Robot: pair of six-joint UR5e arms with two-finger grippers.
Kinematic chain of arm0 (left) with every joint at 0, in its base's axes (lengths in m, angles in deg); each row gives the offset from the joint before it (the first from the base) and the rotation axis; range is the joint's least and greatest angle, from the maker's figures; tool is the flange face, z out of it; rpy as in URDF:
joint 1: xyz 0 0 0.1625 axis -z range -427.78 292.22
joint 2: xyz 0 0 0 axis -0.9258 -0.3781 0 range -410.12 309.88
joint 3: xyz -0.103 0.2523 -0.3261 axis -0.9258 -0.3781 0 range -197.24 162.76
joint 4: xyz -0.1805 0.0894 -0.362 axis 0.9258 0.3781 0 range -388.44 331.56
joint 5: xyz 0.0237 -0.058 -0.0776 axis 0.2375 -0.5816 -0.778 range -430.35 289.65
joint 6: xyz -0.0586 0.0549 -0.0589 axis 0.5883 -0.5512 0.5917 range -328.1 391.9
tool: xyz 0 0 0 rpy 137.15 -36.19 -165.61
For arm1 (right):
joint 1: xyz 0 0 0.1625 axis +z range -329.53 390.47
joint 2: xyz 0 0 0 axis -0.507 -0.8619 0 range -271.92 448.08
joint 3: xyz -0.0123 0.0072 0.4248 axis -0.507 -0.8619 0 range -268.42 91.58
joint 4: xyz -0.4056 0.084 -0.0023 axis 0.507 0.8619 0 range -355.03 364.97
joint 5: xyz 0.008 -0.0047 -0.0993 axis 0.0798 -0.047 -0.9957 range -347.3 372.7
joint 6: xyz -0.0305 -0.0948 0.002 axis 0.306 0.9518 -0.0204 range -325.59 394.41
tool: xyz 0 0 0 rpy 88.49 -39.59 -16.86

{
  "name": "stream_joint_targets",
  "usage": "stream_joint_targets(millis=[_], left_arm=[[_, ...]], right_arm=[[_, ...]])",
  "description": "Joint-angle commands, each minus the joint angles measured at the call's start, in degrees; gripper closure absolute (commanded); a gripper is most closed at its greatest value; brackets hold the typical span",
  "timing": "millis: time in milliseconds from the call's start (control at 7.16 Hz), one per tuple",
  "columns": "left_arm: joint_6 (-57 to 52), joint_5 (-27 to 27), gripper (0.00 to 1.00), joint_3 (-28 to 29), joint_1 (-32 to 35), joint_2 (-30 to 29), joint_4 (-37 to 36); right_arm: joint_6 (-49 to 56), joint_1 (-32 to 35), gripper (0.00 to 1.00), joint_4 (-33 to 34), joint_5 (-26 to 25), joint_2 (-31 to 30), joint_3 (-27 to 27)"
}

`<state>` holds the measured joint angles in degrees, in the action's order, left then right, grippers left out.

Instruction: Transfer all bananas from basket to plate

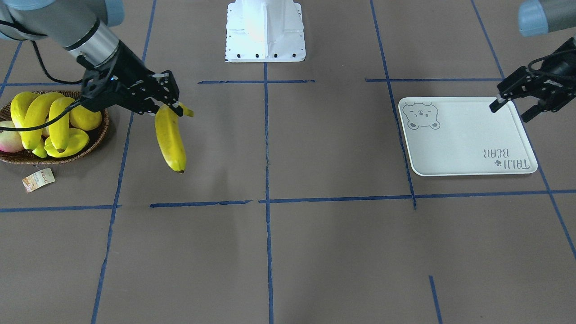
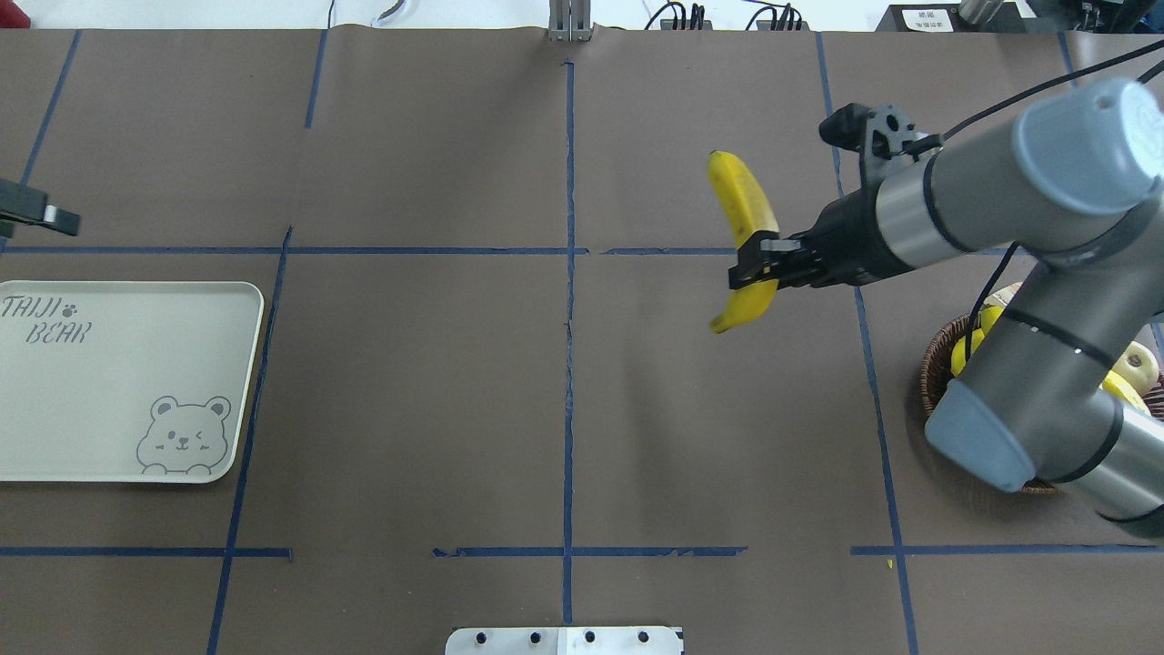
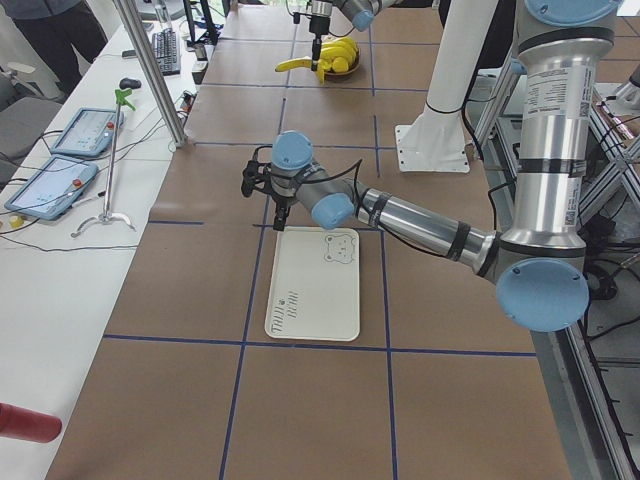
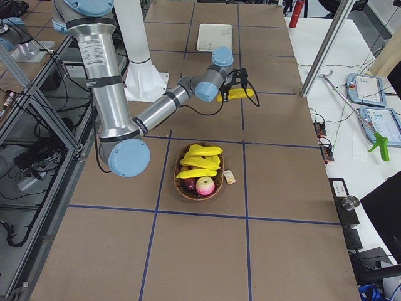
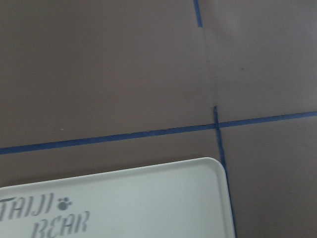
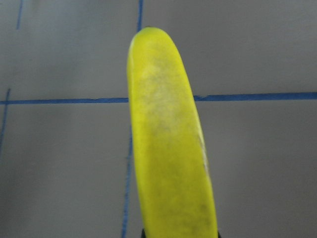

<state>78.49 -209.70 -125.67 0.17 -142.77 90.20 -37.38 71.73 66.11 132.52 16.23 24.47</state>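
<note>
From across the tabletop (image 1: 288, 252), the right fingers (image 1: 170, 96) are clamped tight on one banana (image 1: 170, 139) near its stem end. It is in the air just outside the basket (image 1: 102, 130), on the side toward the plate (image 1: 468, 148). Its long axis runs away from the robot, with the dark tip farthest out. Three more bananas (image 1: 38, 118) lie piled in the basket with a lemon (image 1: 86, 118) and a pink round fruit (image 1: 9, 140). A paper tag (image 1: 38, 179) lies just outside the rim. Well apart from the basket, the left fingers (image 1: 498, 103) are spread wide and hold nothing, hanging over the plate's long edge away from the robot.

From overhead, the right arm (image 2: 955, 209) covers most of the basket. The held banana is gripped about a third of the way along, its hollow side facing away from the basket. Blue tape lines (image 2: 568, 364) cross the tabletop between basket and plate.

From the robot's right end, the held banana hangs roughly level beyond the basket.

The right wrist camera shows the banana jutting straight out from the fingers. The left wrist camera shows the plate's lettered corner.
</note>
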Motion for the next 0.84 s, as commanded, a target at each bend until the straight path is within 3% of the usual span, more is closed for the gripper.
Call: stream_joint_targets(millis=[0, 279, 419, 698], left_arm=[[14.0, 0.1, 0.0, 0.6, -4.3, -8.5, 1.5], [26.0, 1.4, 0.0, 1.2, -12.2, -16.7, 2.8], [33.0, 4.8, 0.0, 1.6, -14.8, -20.9, 3.3], [38.7, 15.6, 0.0, 1.6, -22.8, -24.8, 4.1]], right_arm=[[-5.4, -9.5, 0.95, -8.8, -9.2, 1.4, -0.8], [-5.6, -15.0, 0.95, -16.2, -16.4, 4.6, -4.5], [-5.8, -16.6, 0.95, -20.9, -18.5, 4.8, -6.9], [-8.3, -18.0, 0.95, -22.7, -20.3, 6.4, -7.8]])
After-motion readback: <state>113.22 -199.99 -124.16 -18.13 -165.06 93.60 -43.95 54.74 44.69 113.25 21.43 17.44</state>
